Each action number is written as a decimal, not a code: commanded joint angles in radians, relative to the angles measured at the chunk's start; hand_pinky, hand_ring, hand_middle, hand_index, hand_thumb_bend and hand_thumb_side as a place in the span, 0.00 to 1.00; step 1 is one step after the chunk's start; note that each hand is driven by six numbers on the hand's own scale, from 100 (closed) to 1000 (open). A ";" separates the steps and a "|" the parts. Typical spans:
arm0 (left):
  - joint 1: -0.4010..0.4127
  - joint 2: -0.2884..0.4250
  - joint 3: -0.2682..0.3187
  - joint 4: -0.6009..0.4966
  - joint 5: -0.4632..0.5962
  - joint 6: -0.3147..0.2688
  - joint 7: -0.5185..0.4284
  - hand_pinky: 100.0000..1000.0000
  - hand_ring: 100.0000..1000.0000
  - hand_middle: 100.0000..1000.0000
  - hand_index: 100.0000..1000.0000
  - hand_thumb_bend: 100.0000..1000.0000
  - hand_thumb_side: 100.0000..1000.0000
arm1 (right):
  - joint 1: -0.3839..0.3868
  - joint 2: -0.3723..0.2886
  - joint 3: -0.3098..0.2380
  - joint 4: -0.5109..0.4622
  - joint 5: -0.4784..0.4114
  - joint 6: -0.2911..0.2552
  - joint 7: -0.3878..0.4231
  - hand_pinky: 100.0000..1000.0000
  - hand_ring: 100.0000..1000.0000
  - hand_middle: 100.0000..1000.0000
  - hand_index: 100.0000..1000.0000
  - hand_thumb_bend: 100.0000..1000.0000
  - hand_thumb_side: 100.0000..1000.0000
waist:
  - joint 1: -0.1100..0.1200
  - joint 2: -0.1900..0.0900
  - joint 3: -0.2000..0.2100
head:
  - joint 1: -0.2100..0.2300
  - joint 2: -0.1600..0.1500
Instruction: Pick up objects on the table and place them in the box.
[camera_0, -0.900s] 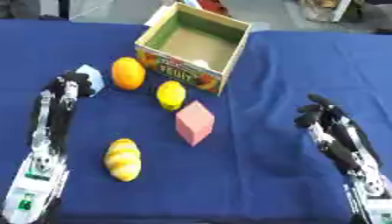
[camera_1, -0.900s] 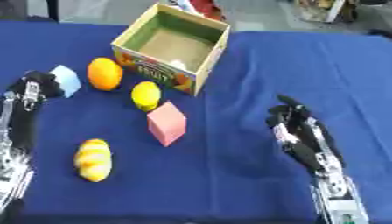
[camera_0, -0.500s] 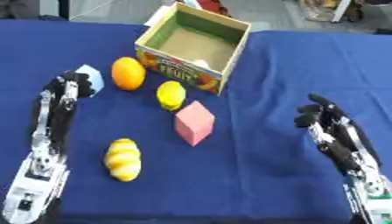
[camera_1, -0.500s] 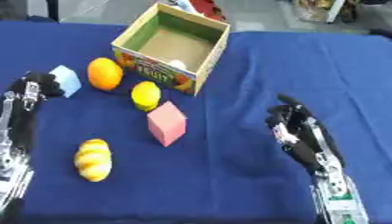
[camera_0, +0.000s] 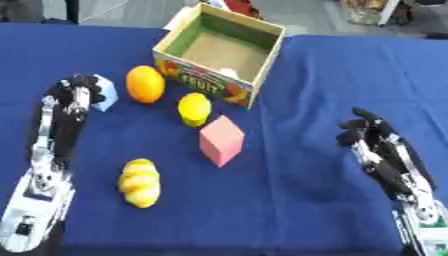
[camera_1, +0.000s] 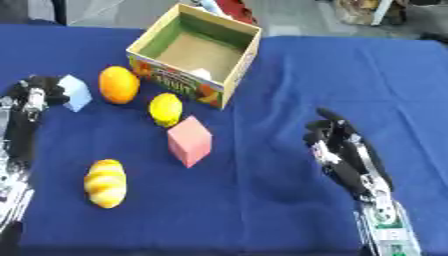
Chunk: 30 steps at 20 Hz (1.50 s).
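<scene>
My left hand (camera_0: 74, 90), fingers curled, half hides the pale blue block (camera_1: 75, 92), clearer in the right eye view. My right hand (camera_1: 337, 145) rests relaxed. The open cardboard box (camera_0: 262, 60) holds something small and white.

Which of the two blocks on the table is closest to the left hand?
The light blue block, right beside the left hand; the pink block lies further toward the table's middle.

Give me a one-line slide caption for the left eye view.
Left hand beside the pale blue block, right hand idle; orange, lemon, pink cube still outside the box.
</scene>
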 joint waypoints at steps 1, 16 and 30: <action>-0.047 0.161 0.012 -0.009 -0.077 0.016 -0.078 0.71 0.58 0.55 0.72 0.00 0.36 | -0.004 -0.019 -0.005 -0.015 -0.004 -0.001 -0.003 0.60 0.60 0.63 0.89 0.00 0.36 | 0.009 -0.030 -0.001 | -0.009 -0.004; -0.485 0.595 -0.179 0.329 -0.495 -0.103 -0.746 0.81 0.77 0.78 0.94 0.29 0.13 | 0.013 -0.039 0.002 -0.005 0.003 -0.003 0.002 0.60 0.60 0.63 0.89 0.00 0.35 | 0.026 -0.048 -0.004 | 0.004 0.005; -0.716 0.423 -0.269 0.733 -0.956 -0.336 -0.820 0.83 0.82 0.85 1.00 0.74 0.16 | 0.022 -0.041 0.002 -0.001 0.005 -0.003 0.003 0.60 0.60 0.63 0.89 0.00 0.35 | 0.033 -0.056 -0.002 | -0.013 0.005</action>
